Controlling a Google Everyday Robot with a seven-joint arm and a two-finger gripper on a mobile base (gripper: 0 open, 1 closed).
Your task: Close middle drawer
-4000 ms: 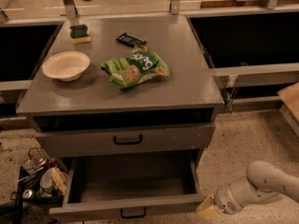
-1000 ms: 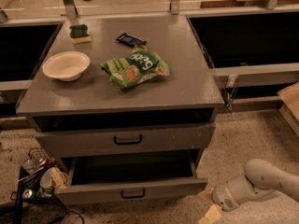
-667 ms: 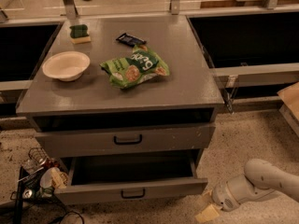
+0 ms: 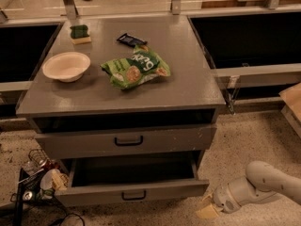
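End effector, open or closed I cannot tell, hangs low, just right of the open middle drawer.

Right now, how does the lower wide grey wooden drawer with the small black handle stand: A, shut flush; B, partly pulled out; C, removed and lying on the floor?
B: the wide grey middle drawer juts out, its empty box showing, with the gripper low beside its right front corner.
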